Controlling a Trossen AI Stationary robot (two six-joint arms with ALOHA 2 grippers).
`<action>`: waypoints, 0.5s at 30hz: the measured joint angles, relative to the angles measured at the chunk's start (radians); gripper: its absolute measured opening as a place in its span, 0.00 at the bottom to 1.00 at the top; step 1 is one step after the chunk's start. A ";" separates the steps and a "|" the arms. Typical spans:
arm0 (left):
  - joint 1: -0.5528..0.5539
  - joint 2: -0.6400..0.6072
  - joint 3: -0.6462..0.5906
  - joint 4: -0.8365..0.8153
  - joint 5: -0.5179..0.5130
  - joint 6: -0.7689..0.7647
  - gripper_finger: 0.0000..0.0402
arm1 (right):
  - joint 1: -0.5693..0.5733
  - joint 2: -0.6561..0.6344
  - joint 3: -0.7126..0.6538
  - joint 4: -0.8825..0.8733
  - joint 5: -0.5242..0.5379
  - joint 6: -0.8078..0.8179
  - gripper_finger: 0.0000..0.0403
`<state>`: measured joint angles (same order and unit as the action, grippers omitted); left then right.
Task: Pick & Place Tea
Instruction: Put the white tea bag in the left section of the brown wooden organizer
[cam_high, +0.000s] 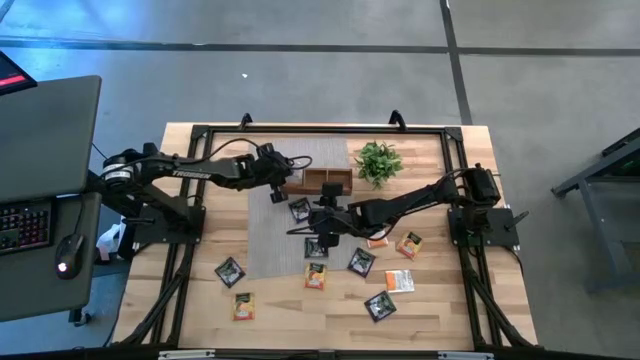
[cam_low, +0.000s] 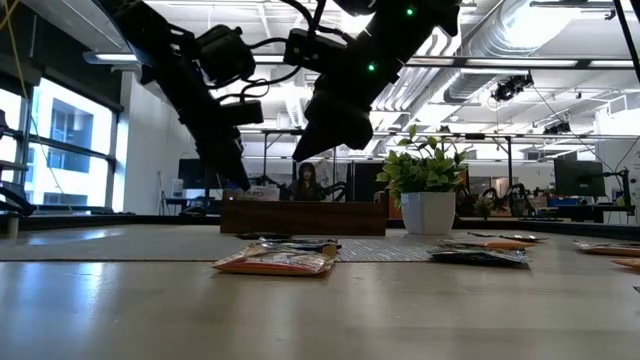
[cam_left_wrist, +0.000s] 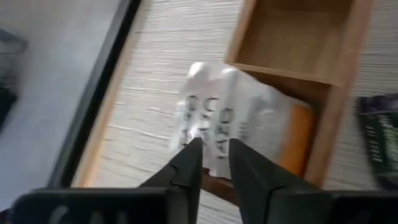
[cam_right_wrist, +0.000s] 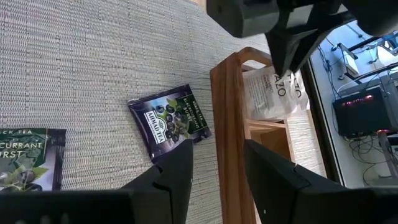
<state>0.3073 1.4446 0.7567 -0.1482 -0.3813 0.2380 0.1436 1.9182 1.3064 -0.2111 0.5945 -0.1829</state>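
Note:
A wooden tray (cam_high: 325, 181) with compartments stands at the far end of a grey mat (cam_high: 268, 235). My left gripper (cam_left_wrist: 216, 146) is over the tray's left end, slightly open and opening above a white sachet with orange print (cam_left_wrist: 233, 118). My right gripper (cam_right_wrist: 217, 149) is open and hovers over the mat just near of the tray. A black sachet (cam_right_wrist: 171, 121) lies flat on the mat beyond its fingers. Several more black and orange sachets (cam_high: 361, 262) lie flat on the mat and on the wood toward the near edge. My left gripper has its two fingers apart just above the white sachet, coming from above and pointing down. The sachet rests below the fingers in the tray's left end compartment (cam_right_wrist: 273, 93).
A small green potted plant (cam_high: 378, 162) stands right of the tray. Another black sachet (cam_right_wrist: 25, 155) lies on the mat close to my right gripper. A black metal frame (cam_high: 200, 135) runs around the table. A desk with a keyboard and mouse (cam_high: 40, 215) is left of the table.

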 joint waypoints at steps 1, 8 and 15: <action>0.000 -0.002 0.000 0.002 -0.019 -0.001 0.22 | 0.000 0.000 0.000 0.000 0.000 0.000 0.34; 0.000 -0.062 -0.001 0.011 -0.087 -0.059 0.28 | 0.014 -0.043 0.000 -0.071 -0.051 0.026 0.34; 0.000 -0.183 0.000 -0.033 0.021 -0.112 0.28 | 0.019 -0.182 0.000 -0.450 -0.292 0.258 0.34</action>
<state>0.3073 1.2613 0.7570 -0.1817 -0.3598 0.1262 0.1629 1.7361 1.3064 -0.6607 0.3028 0.0748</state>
